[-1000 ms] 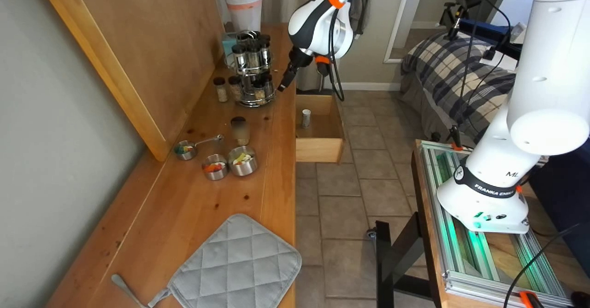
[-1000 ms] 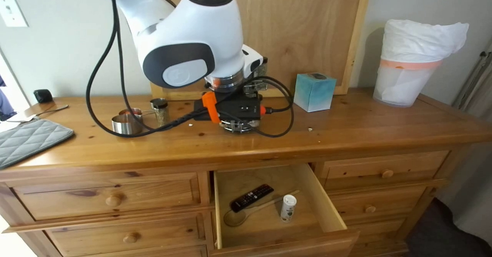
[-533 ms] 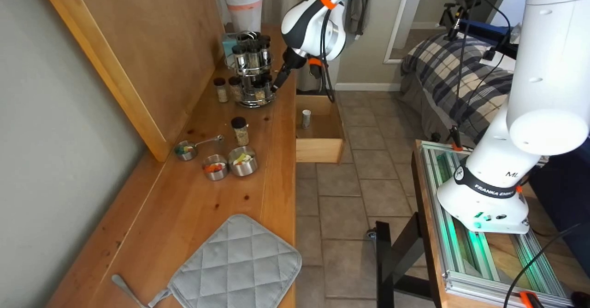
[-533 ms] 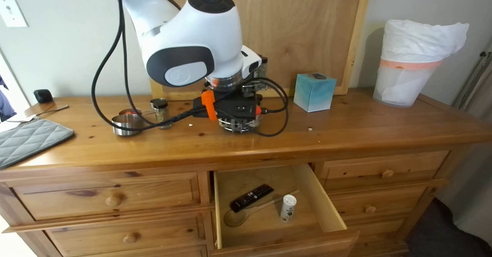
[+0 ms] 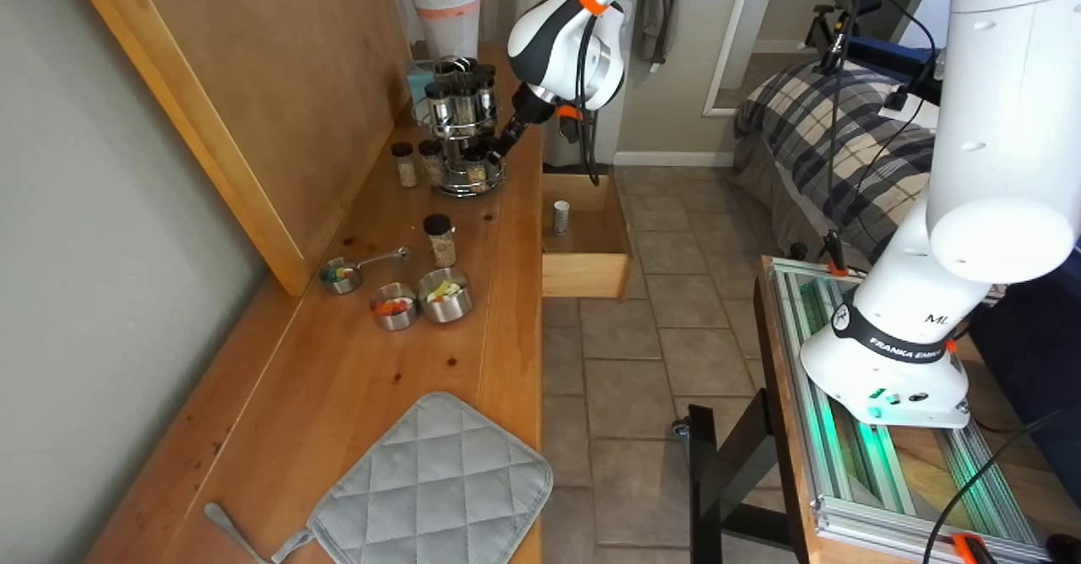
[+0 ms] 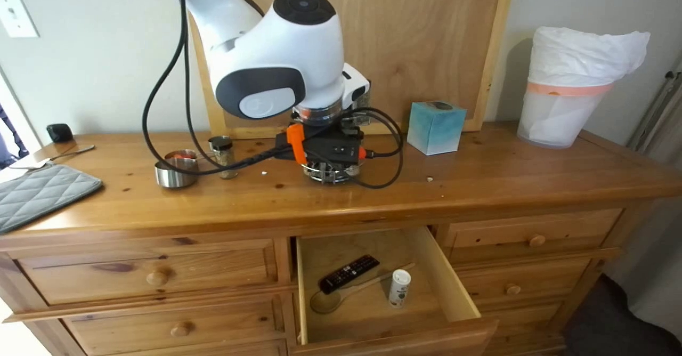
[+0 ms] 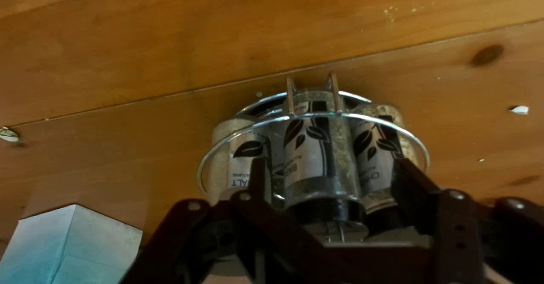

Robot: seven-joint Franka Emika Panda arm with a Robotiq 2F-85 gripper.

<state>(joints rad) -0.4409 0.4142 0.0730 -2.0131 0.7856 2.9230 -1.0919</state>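
1. Apparent step: reaching for the middle jar [image 7: 321, 152]; the gripper [image 7: 330, 171] holds nothing, its fingers well apart, flanking it.
2. That jar sits in the rack's [image 5: 460, 132] lower tier, back from the dresser's [image 6: 240, 199] front edge.
3. Next likely calls for closing clear of neighbouring jars [image 7: 376, 156].

Between the spice rack [image 5: 463, 193] and a lone jar [image 5: 442, 249], room to pass is found. Toward the panel [image 5: 279, 66] from the rack, passage is obstructed by a loose jar [image 5: 406, 172]. Inside the rack, room is narrowed by crowded jars [image 7: 310, 156] and a wire ring [image 7: 314, 115].
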